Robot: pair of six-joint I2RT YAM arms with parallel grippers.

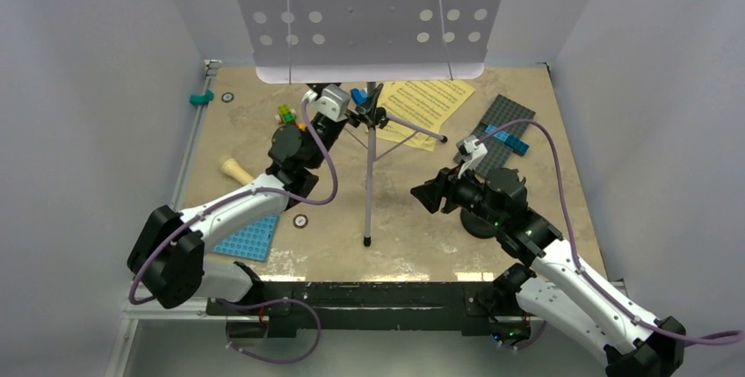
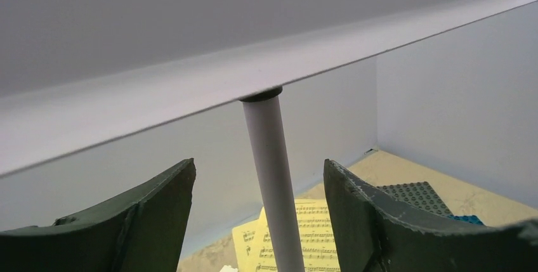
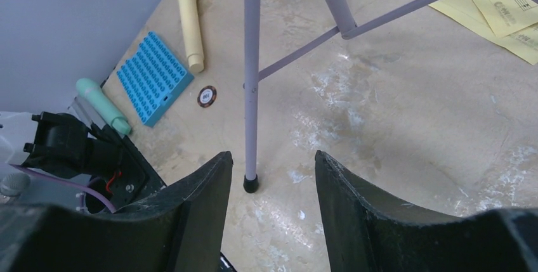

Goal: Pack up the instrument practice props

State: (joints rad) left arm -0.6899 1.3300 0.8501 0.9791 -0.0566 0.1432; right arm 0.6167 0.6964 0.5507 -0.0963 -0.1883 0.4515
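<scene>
As L fingers (image 2: 146,221) flank its pole (image 2: 273,183), 1 music stand (image 1: 369,17), 2 mics (image 3: 190,21)

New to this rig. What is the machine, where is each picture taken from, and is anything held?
Two robot arms are bolted at the near edge of a table. One picture looks down from above and behind them; the other two come from a camera on each wrist. On it stands a tall music stand, with yellow sheet-music pages, a cream toy microphone, a blue baseplate and a grey baseplate around it. The left tool is open, facing the stand's pole; the right tool is open, facing one leg. Neither holds anything.
</scene>
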